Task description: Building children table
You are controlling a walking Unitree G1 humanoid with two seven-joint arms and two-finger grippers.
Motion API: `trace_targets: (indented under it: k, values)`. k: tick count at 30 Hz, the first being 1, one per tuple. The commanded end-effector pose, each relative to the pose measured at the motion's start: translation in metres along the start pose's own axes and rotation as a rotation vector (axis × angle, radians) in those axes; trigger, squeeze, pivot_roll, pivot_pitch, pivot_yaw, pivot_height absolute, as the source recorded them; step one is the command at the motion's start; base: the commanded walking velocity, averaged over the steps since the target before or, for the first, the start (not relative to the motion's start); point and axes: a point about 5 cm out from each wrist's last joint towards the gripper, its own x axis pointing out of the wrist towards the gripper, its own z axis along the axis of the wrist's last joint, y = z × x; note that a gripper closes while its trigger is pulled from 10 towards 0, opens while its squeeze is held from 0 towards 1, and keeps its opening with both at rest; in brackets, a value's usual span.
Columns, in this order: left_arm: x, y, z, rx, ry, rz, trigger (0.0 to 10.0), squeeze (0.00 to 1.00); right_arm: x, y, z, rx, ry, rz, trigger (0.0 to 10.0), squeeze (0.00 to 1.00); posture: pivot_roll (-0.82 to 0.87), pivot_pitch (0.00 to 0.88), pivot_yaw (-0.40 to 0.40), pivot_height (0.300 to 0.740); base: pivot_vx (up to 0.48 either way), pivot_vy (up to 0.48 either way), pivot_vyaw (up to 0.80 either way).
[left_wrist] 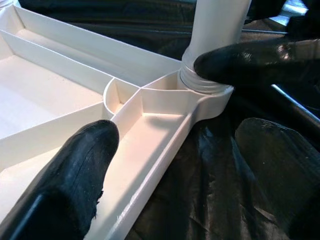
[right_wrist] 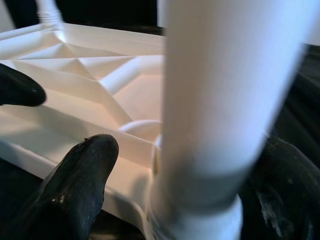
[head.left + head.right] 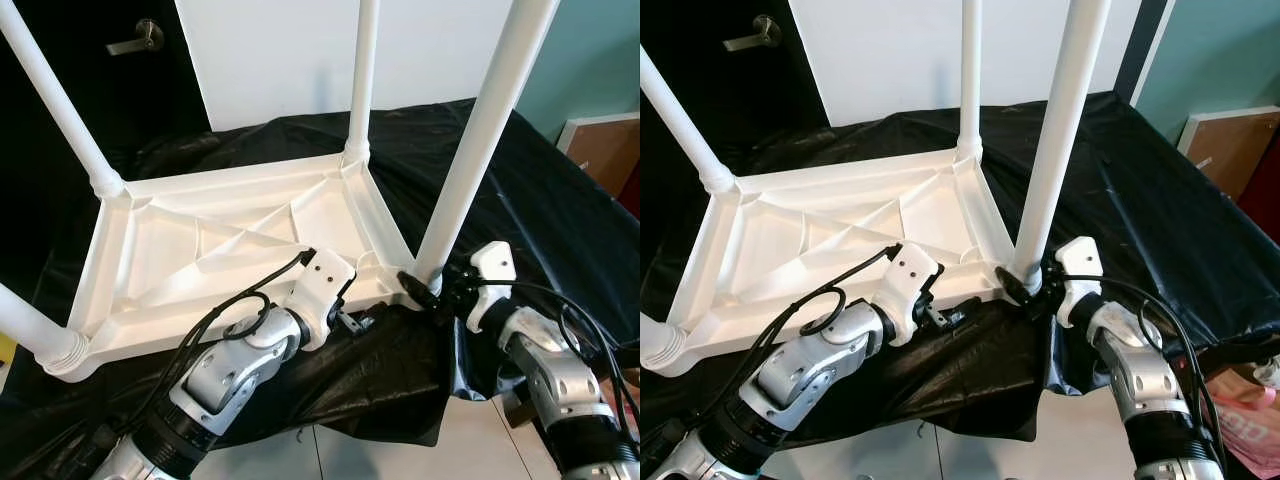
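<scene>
The white plastic table (image 3: 165, 245) lies upside down on a black cloth, legs pointing up. My right gripper (image 3: 422, 285) is open around the near right leg (image 3: 480, 130) at its threaded base (image 1: 205, 82), one finger (image 1: 245, 60) pressed against the collar. The leg looks blurred in the right wrist view (image 2: 220, 100). My left gripper (image 3: 355, 320) is open at the table's near rim (image 1: 160, 150), just left of that corner. One finger (image 1: 75, 170) is inside the ribbed underside, the other (image 1: 280, 155) outside over the cloth.
Three other legs stand up: far left (image 3: 55, 100), far middle (image 3: 362, 70), near left (image 3: 25, 325). The black cloth (image 3: 520, 200) drapes over the front edge to a tiled floor (image 3: 470, 440). A wooden board (image 3: 600, 150) leans at the right; a door handle (image 3: 135, 38) is behind.
</scene>
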Motion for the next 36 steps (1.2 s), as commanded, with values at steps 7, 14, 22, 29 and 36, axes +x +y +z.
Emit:
trace_targets:
  k: [7, 14, 22, 29, 36]
  values:
    - [0.001, -0.017, 0.002, 0.027, 0.001, -0.200, 10.0, 0.00, 0.015, 0.002, -0.006, -0.023, 0.029, 0.101, 10.0, 0.00, -0.13, 0.052, 0.019, 0.740, 0.000, 0.000, 0.00]
    - [-0.002, -0.020, 0.002, 0.023, 0.006, -0.219, 10.0, 0.00, 0.022, 0.003, -0.011, -0.033, 0.044, 0.139, 0.0, 0.00, -0.12, 0.054, 0.018, 0.740, 0.000, 0.000, 0.00]
    - [0.000, -0.016, 0.004, 0.027, 0.001, -0.205, 10.0, 0.00, 0.023, 0.000, -0.016, -0.024, 0.052, 0.117, 0.0, 0.00, -0.13, 0.050, 0.011, 0.740, 0.000, 0.000, 0.00]
    - [0.000, -0.017, 0.005, 0.026, -0.007, -0.198, 10.0, 0.00, 0.023, -0.003, -0.016, 0.015, 0.023, 0.025, 10.0, 0.00, -0.12, 0.030, -0.003, 0.740, 0.000, 0.000, 0.00]
    - [0.002, -0.015, 0.006, 0.029, -0.012, -0.184, 10.0, 0.00, 0.026, 0.001, -0.016, 0.046, -0.008, -0.113, 10.0, 0.00, -0.12, 0.013, -0.013, 0.740, 0.000, 0.000, 0.00]
